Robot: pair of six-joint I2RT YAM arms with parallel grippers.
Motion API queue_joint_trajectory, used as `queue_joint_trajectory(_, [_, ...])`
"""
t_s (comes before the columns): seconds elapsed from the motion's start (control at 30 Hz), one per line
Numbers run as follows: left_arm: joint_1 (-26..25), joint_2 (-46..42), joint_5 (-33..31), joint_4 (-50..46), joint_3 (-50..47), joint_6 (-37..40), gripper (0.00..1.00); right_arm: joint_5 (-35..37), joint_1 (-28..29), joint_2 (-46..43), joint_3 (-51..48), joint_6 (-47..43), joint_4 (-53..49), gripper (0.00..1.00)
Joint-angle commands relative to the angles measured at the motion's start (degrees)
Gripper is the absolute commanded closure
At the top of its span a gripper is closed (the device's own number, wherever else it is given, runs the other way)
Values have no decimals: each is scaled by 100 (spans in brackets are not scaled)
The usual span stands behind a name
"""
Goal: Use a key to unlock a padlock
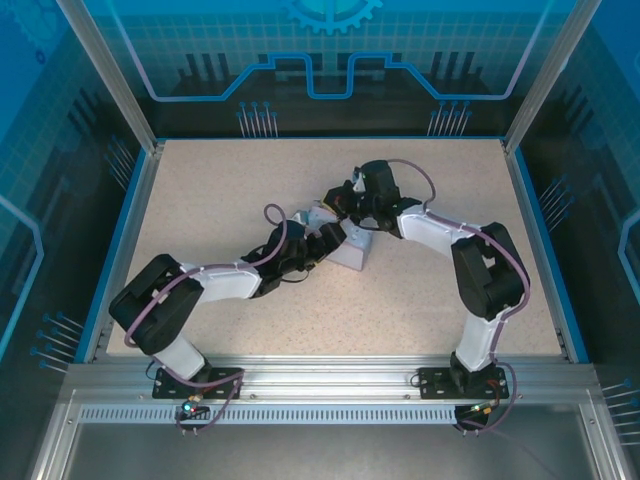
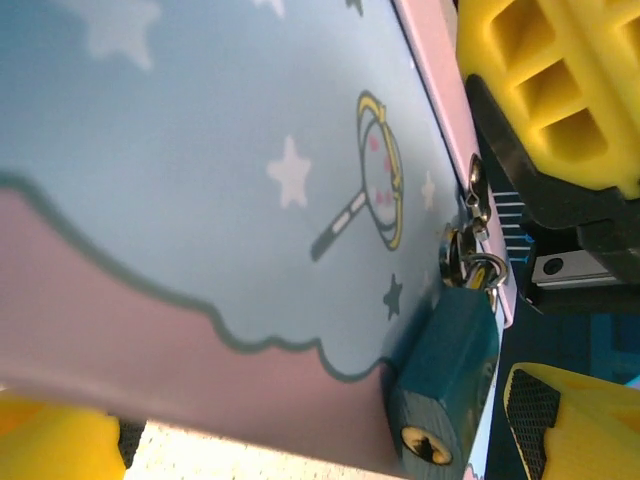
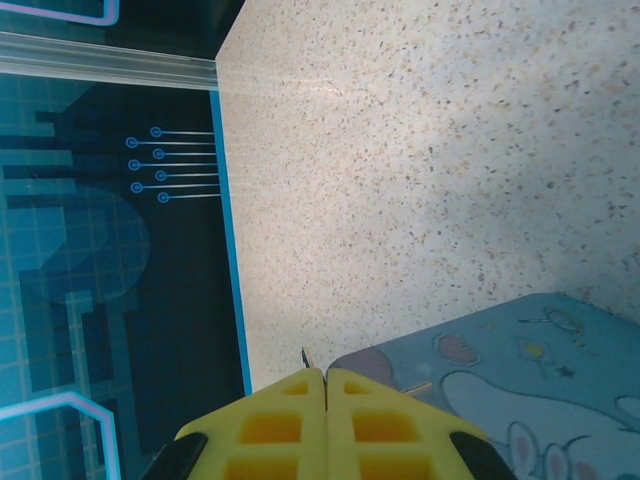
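The padlock (image 2: 447,380) has a teal body and hangs from the tin's hasp by its thin metal shackle (image 2: 482,270). Its brass keyhole faces the left wrist camera. My left gripper (image 2: 300,430) stands open, and the tin's corner and the padlock lie between its yellow fingers (image 2: 565,420). A gap shows between the lock and the right-hand finger. My right gripper (image 3: 326,372) is shut on the key (image 3: 304,358), a thin dark sliver poking out past the fingertips. In the top view both grippers, the left (image 1: 318,236) and the right (image 1: 350,212), meet at the tin (image 1: 352,252).
The pale blue and pink cartoon tin (image 2: 200,200) sits mid-table, and its lid (image 3: 520,380) lies just right of the right fingertips. A blue rim (image 3: 232,290) edges the speckled tabletop (image 1: 250,180). The right gripper's yellow finger (image 2: 550,80) hangs close above the shackle.
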Motion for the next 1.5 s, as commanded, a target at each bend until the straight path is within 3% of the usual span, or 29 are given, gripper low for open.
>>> queue_joint_trajectory(0.0, [-60, 259, -557, 841, -65, 265, 6, -177, 118, 205, 224, 4, -277, 100])
queue_joint_trajectory(0.33, [-105, 1053, -652, 1832, 103, 226, 5, -181, 110, 455, 439, -5, -481, 100])
queue_joint_trajectory(0.9, [-220, 24, -415, 1812, -1191, 636, 1, 75, -351, 688, 957, -205, -586, 100])
queue_joint_trajectory(1.13, [-217, -213, -510, 1023, -1462, 507, 1, -8, -526, 778, 1113, -285, -674, 100])
queue_joint_trajectory(1.47, [-45, -525, -756, -1430, -614, 614, 1, -269, -820, 515, 1279, -233, -393, 100])
